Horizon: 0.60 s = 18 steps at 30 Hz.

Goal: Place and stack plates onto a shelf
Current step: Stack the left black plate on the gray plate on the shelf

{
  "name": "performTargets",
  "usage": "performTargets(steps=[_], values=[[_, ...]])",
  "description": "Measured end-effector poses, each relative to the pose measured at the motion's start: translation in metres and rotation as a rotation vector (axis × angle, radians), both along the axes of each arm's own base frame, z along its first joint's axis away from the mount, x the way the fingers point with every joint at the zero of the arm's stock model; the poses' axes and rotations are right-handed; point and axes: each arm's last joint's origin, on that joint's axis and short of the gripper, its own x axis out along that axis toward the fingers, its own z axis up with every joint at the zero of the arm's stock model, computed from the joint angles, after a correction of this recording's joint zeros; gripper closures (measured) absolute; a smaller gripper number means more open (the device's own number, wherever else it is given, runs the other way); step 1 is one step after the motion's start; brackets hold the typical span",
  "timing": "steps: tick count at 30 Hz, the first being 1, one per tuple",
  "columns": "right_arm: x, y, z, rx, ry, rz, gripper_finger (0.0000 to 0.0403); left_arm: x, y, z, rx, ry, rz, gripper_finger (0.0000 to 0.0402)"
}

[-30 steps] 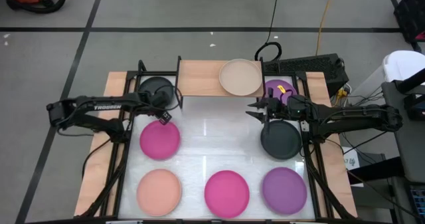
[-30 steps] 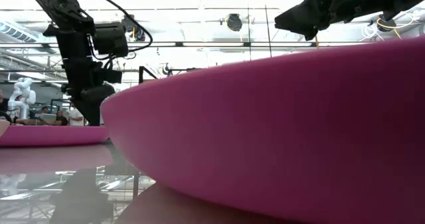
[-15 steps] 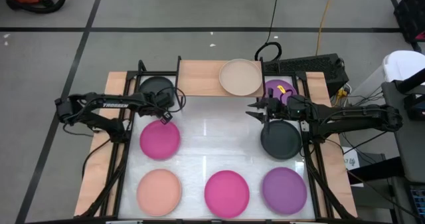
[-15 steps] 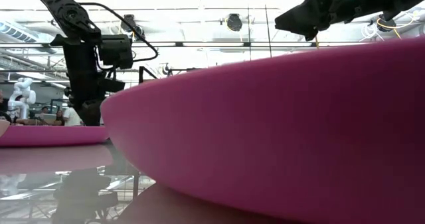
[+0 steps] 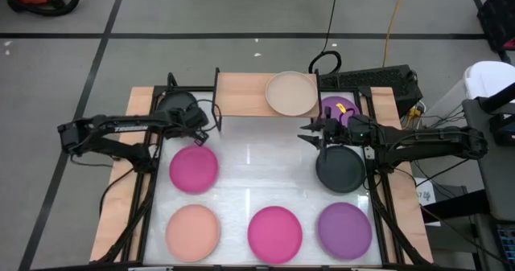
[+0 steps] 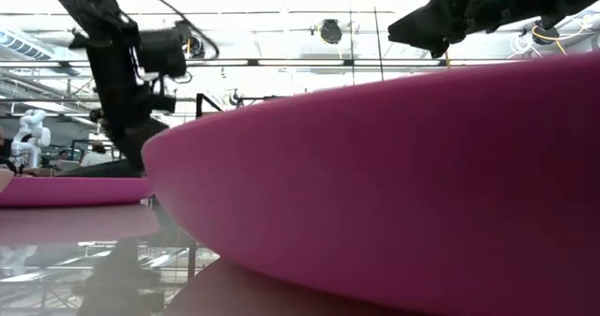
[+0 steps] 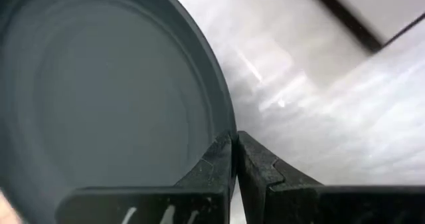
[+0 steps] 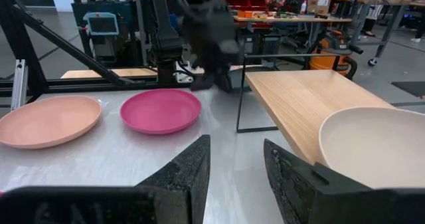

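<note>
A black plate [image 5: 179, 106] sits at the table's far left, beside the left end of the shelf [image 5: 241, 94]. My left gripper [image 5: 199, 126] is shut on it. A beige plate [image 5: 291, 94] rests on the shelf's wood top. On the white table lie two magenta plates [image 5: 194, 168] [image 5: 274, 233], a peach plate [image 5: 193, 229], a purple plate [image 5: 344, 227] and a second black plate [image 5: 339, 168]. My right gripper [image 5: 309, 132] hangs open above the table, just left of that black plate's far rim, with nothing between its fingers [image 8: 192, 167]. My left gripper pinches the black plate's rim [image 7: 224, 117] on the side nearest the table's middle, one finger inside the plate and one outside. The fingers [image 7: 216, 161] come down from above. Whether the plate is lifted clear of the table, I cannot tell.
Another purple plate [image 5: 338, 108] with a small yellow thing on it lies right of the shelf. The shelf's thin black legs [image 8: 240, 94] stand at its ends. Black frame rails [image 5: 145, 190] run along the table's left and right sides. Bare white table [image 5: 257, 158] lies in the middle.
My left gripper has risen slightly at the black plate and has shut on its rim. My right arm has kept still.
</note>
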Motion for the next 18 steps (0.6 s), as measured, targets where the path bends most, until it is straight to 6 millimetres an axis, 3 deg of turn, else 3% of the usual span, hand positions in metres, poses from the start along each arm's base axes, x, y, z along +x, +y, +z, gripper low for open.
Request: performTargets(steps=[10,18], values=[[0.0,0.0,0.0,-0.001,-0.001,0.0,0.0277,-0.01,-0.016,0.089,0.199,-0.206,0.023,0.0392],[0.0,0.0,0.001,-0.003,-0.009,0.0,0.0277,-0.002,-0.026,0.142,0.307,-0.347,-0.132,0.0392]])
